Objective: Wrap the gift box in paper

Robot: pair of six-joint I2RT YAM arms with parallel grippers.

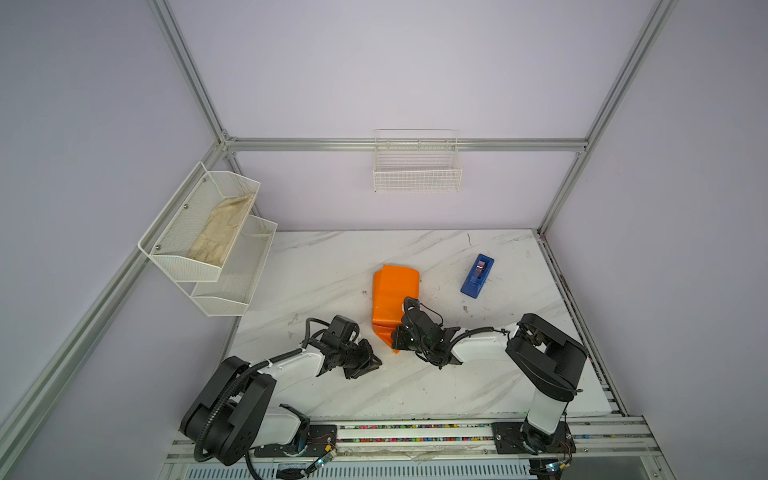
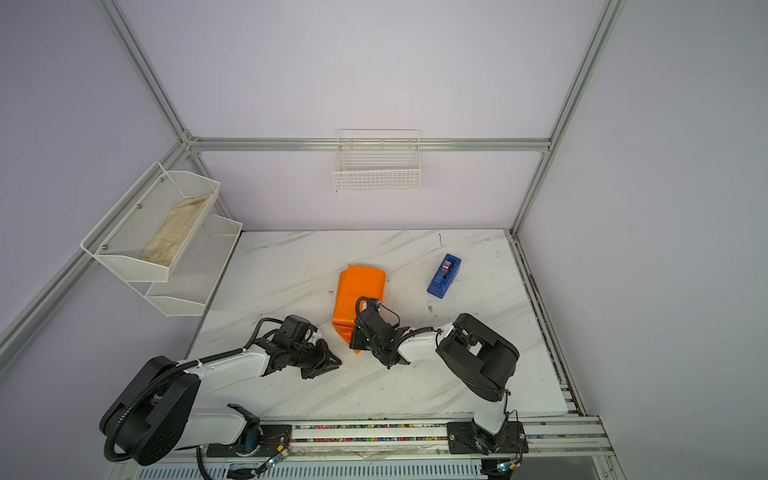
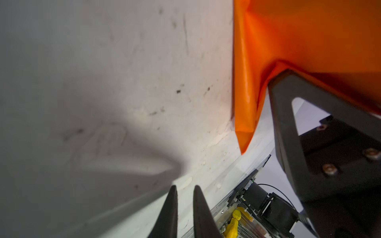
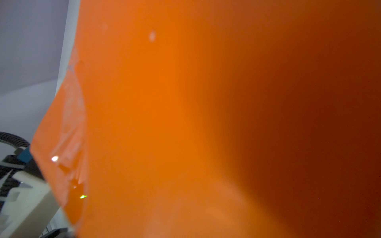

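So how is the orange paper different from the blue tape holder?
The paper is orange; the tape holder is blue. The paper is bigger and folded; the tape holder is a small wedge. The paper sits against the right arm; the tape holder stands alone. Both lie on the table.

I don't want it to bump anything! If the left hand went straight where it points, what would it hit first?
Probably the bare table: the left hand points at it, with the paper off to one side. Depth is hard to judge.
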